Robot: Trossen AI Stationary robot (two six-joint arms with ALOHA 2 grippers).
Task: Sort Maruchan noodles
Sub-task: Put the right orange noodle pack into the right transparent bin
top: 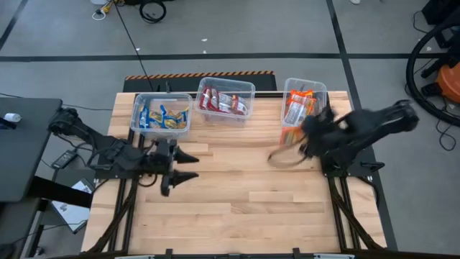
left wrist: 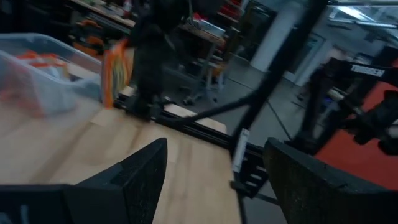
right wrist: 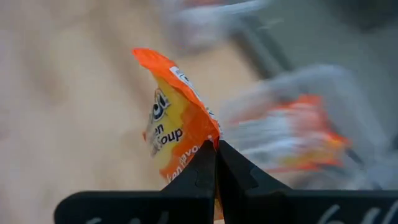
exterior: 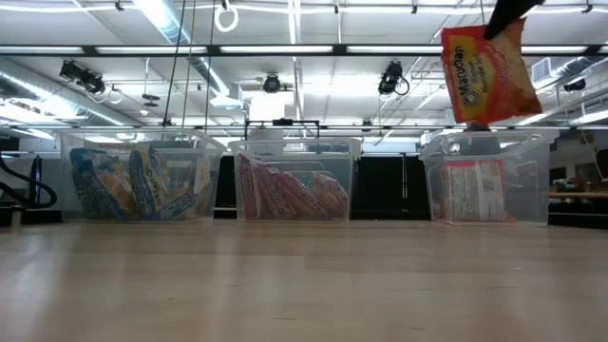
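Observation:
An orange-yellow Maruchan noodle packet hangs in the air above the right-hand clear tub, with my right gripper shut on it. That tub holds more orange packets. The middle tub holds dark red packets and the left tub blue-yellow ones; all three stand along the table's far edge. My left gripper stands open at the table's left, fingers level, with nothing between them. My right gripper pinches the orange packet by an edge of its wrapper between its two shut fingertips. The fingers come at it from above, at the packet's top. The packet hangs below them, slightly tilted and lifted clear of the table and the tub.
The bare wooden table top spreads between the arms and the near edge. A dark side table stands beyond the left edge. Cables and a wheel lie on the floor behind the tubs.

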